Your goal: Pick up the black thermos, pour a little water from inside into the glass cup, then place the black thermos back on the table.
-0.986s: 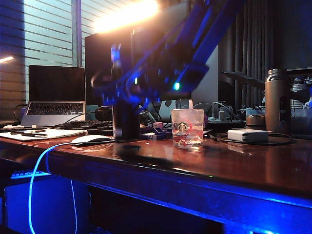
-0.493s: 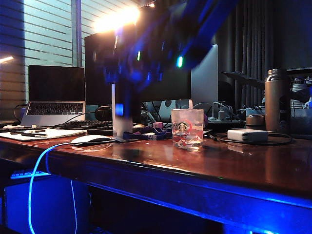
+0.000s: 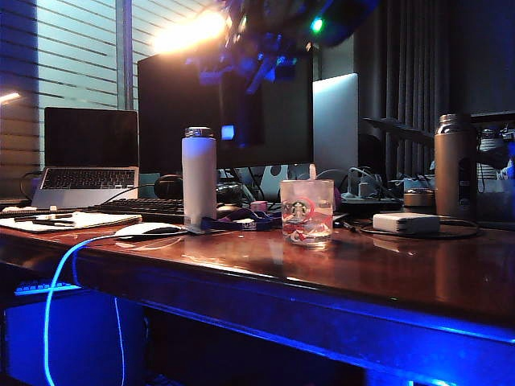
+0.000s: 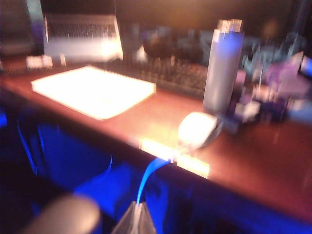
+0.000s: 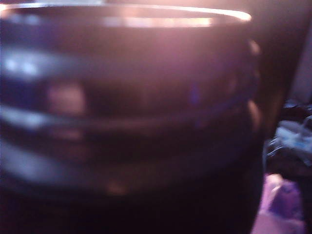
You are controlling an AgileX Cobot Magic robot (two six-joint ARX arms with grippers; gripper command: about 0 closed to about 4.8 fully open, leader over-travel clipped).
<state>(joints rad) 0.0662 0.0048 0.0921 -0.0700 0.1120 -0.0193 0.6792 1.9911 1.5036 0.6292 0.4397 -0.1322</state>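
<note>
Glossy wooden table (image 3: 338, 265), clear glass cup (image 3: 307, 211), shiny-rimmed black thermos (image 5: 126, 122)

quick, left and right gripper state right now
Left gripper: raised above the table, shut and empty.
Right gripper: raised above the table, holding the black thermos, which fills the right wrist view.

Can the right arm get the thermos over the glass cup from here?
Probably yes. The right gripper holds the black thermos high above the table, up-left of the glass cup; nothing stands over the cup's open mouth, and the white bottle stands clear to the left.
</note>
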